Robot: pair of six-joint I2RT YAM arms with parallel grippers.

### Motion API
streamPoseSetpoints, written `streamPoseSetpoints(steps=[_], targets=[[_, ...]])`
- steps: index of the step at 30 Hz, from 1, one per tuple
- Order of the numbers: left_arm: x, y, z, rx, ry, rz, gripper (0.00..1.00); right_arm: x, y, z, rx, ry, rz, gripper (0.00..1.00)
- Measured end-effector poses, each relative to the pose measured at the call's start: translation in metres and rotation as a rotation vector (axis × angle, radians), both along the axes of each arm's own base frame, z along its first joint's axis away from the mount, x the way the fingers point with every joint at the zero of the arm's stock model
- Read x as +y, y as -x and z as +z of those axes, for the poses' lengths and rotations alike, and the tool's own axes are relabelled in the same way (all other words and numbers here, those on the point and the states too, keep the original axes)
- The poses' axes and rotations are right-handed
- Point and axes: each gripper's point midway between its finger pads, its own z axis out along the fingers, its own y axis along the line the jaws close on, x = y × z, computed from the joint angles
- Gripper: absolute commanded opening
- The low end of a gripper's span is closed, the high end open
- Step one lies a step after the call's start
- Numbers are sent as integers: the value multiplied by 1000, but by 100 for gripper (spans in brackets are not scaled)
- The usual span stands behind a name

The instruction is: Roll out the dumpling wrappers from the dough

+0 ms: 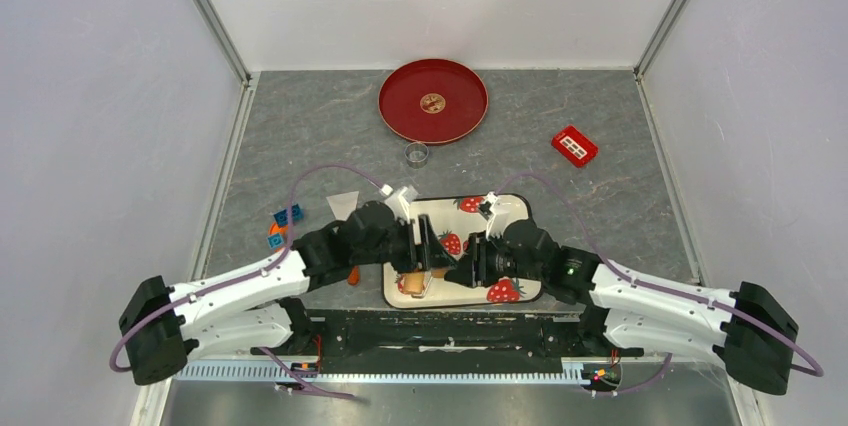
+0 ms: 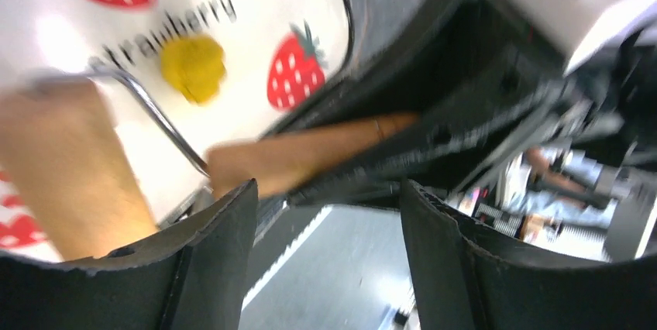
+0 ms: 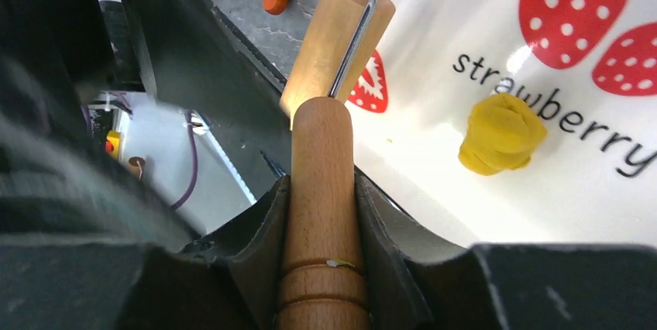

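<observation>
We've got the roller handle (image 3: 321, 159) clamped in our right fingers (image 3: 259, 229), ready for the dough (image 3: 500, 134); left fingers (image 2: 225, 237) gape wide, holding nothing.

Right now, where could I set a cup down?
Free: between the red plate and the left wall; right of the strawberry tray, nearer than the red block. Crowded: the tray's near end, where the left arm and right arm meet over the rolling pin, and the blue blocks left of it.

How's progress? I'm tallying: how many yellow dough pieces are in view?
1. One yellow dough lump sits on the white strawberry-printed tray. More may be hidden.
</observation>
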Motion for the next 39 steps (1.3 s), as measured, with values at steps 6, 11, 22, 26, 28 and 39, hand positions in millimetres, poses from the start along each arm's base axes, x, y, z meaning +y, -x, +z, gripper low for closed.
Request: streamPoseSetpoints(steps=[6, 11, 22, 26, 28, 39], targets=[[33, -68, 7, -2, 22, 214, 71, -15, 3, -6, -10, 96, 4, 0], [66, -81, -1, -7, -88, 267, 71, -20, 0, 3, -36, 145, 11, 0], [117, -55, -57, 57, -392, 234, 68, -22, -29, 47, -115, 218, -5, 0], [126, -44, -80, 107, -444, 224, 67, -33, -37, 47, -106, 257, -16, 0], [130, -39, -91, 131, -466, 219, 66, -38, -40, 46, -98, 273, -21, 0], [135, -31, -130, 196, -495, 239, 61, -53, -49, 63, -76, 323, -13, 0]])
